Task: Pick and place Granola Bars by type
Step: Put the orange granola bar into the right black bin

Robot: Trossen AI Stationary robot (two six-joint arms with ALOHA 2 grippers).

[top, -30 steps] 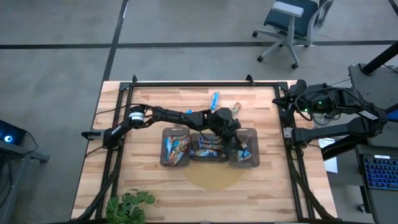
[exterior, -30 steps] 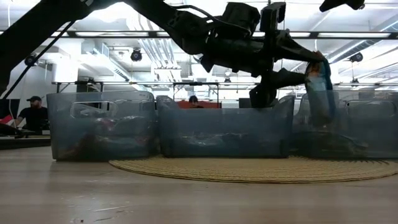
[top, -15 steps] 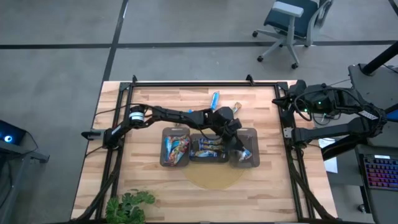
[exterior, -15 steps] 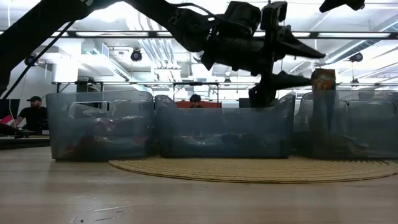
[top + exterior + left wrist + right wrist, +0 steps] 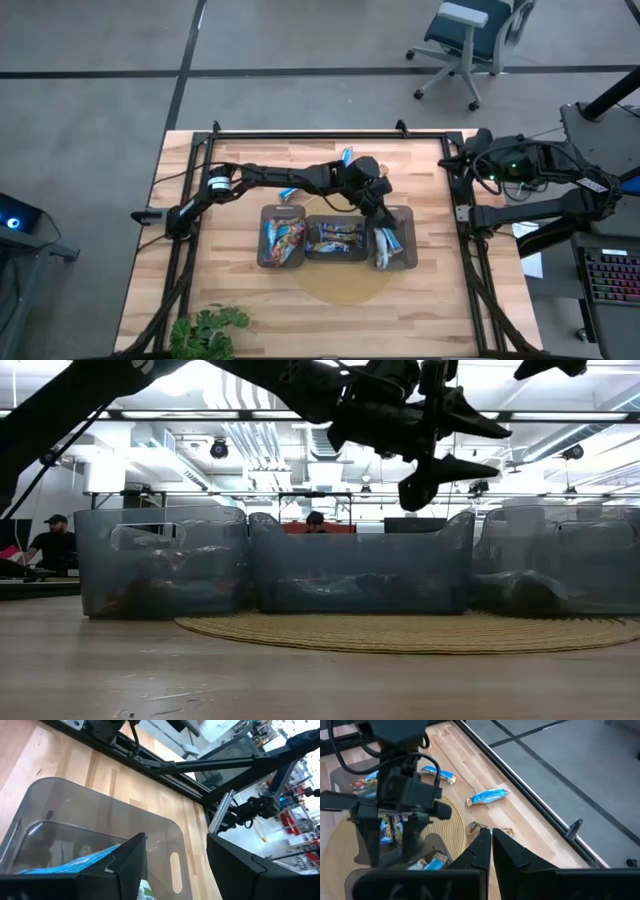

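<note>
- Wooden table [image 5: 230, 290] was seen from above, carrying three trays [image 5: 283, 261] in a row with bars inside each.
- Left gripper [image 5: 378, 199] was held half open and empty above the right-hand tray's back edge.
- Three loose Granola Bars [image 5: 345, 157] were counted behind it: two blue, one brownish [image 5: 479, 827]; the left arm was nearer.
- Right gripper [image 5: 491, 836] was parked closed at the table's right edge.
</note>
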